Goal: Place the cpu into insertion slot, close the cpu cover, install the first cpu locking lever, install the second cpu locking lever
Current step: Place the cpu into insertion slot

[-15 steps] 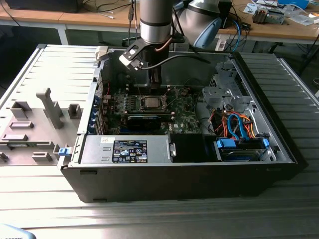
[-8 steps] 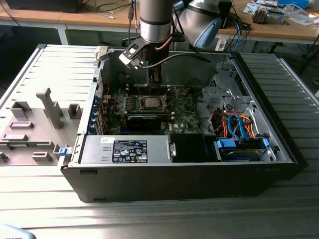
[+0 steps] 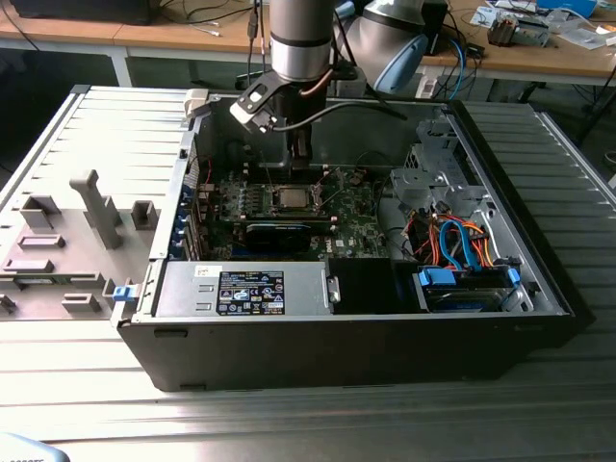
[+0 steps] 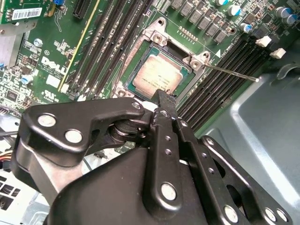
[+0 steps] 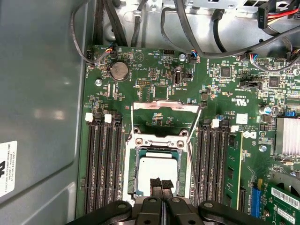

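– The cpu [image 5: 157,166]: has the gripper [image 5: 161,183] got it?
– No. In both wrist views the two fingers [image 4: 165,110] are pressed together with nothing between them. Their tips hang over one edge of the cpu; whether they touch it, I cannot tell.
– So where does the cpu lie?
– Flat in its socket [image 5: 154,141] on the green board [image 5: 154,84], silver top up. In the exterior view it sits toward the far side of the open case [image 3: 544,289], straight below the arm [image 3: 300,38].
– And the cover [image 5: 166,110]?
– Raised on its hinge, at the side of the socket away from the fingers. It is not down over the cpu.
– The levers [image 5: 132,119]?
– Two thin wires, one rising at each side of the cover, lifted clear of the board.
– What is around the socket?
– Black slots [image 5: 101,164] run along both sides of it. In the exterior view a long black card [image 3: 279,231] lies just nearer than the socket. Nearer again is the power supply [image 3: 250,292], against the near wall. Orange and blue cables [image 3: 462,245] bunch at the exterior view's right.
– Outside the case?
– A grey tray [image 3: 67,241] of fixtures at the exterior view's left, on the ribbed table [image 3: 289,423].
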Motion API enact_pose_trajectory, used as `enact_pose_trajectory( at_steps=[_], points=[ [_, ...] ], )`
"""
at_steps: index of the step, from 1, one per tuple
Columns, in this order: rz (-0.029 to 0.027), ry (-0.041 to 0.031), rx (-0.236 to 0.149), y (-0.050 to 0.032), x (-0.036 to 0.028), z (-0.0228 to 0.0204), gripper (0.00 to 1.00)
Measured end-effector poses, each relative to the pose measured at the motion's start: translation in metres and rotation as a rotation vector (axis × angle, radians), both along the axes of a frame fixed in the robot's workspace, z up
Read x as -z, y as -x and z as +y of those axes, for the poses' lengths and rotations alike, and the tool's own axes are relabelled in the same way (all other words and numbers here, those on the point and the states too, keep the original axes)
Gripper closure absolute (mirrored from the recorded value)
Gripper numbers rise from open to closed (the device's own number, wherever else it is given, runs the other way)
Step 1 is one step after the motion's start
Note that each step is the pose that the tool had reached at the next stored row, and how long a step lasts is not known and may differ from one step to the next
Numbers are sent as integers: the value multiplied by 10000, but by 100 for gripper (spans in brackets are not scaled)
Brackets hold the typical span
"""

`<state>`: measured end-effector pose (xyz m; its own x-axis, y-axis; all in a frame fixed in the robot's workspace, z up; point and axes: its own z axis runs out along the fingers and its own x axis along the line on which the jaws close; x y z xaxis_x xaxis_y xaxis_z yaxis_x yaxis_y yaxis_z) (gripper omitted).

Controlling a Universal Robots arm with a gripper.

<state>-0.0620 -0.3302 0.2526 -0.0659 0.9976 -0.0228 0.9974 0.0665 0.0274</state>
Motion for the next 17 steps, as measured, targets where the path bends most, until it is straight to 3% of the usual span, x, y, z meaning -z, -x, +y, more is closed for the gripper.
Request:
enact_pose_trajectory(
  at_steps=[17],
  points=[
    [0, 1, 0, 0, -109, 0, 89]
  ],
)
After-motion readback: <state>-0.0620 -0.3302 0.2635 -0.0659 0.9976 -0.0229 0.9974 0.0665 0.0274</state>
